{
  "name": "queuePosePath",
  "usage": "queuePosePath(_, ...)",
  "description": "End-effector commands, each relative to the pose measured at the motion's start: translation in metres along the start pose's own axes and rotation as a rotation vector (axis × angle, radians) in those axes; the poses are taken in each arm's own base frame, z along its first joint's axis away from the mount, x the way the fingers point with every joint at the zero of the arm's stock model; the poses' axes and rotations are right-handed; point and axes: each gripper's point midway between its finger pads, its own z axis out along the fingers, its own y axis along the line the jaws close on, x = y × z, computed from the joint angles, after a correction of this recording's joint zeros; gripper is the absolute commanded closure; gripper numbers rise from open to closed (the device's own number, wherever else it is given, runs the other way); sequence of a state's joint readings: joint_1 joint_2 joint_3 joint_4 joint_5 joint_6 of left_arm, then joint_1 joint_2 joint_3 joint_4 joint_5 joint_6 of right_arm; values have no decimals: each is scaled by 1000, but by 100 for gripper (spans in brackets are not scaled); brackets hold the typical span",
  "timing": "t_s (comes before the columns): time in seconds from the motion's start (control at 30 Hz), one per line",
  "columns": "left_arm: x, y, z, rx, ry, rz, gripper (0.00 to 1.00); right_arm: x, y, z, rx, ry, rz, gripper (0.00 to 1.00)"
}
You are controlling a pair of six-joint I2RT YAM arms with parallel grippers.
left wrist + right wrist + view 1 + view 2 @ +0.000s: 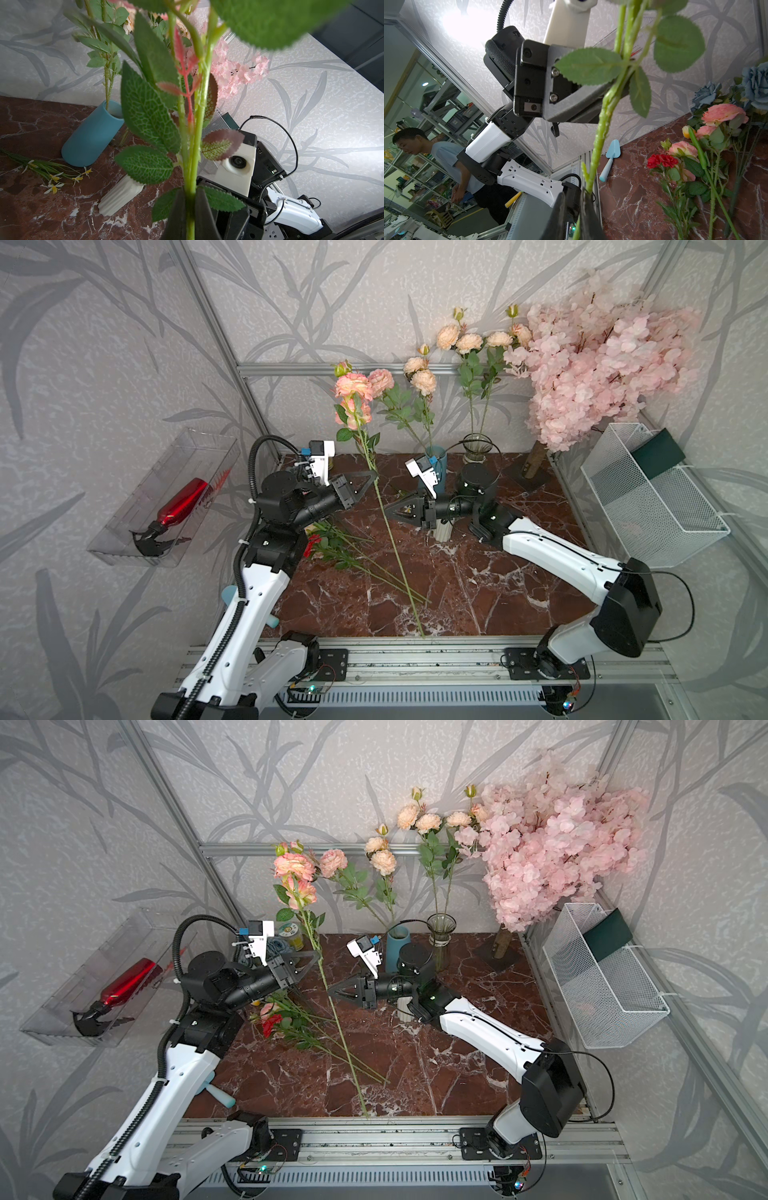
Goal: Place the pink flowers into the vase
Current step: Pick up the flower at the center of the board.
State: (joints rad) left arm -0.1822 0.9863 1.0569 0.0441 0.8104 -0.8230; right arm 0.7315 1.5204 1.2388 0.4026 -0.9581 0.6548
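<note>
Nearest me, the long stem of the pink flowers (399,564) is reaching down to the front edge of the marble table (478,593) and slanting up toward the back wall. My right gripper (388,509) is clamping that stem partway up, near the white ribbed vase (442,533), while my left gripper (374,477) is pinching it higher, among the leaves. Farther back, its blooms are standing high to the left of the blue vase (397,952) and the glass vase (477,450), which are both holding other stems.
</note>
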Motion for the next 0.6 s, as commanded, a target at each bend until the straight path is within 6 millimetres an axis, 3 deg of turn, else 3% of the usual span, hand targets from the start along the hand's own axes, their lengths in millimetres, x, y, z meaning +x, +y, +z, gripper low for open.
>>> queuePosePath(0.0,-4,-13,-1,53,-15,27,100,-11,14,1,-52,-14,-34,87)
queuePosePath(0.57,-6,-22,-2,77,-18,26,100,-7,6,9,-50,-1,-22,87)
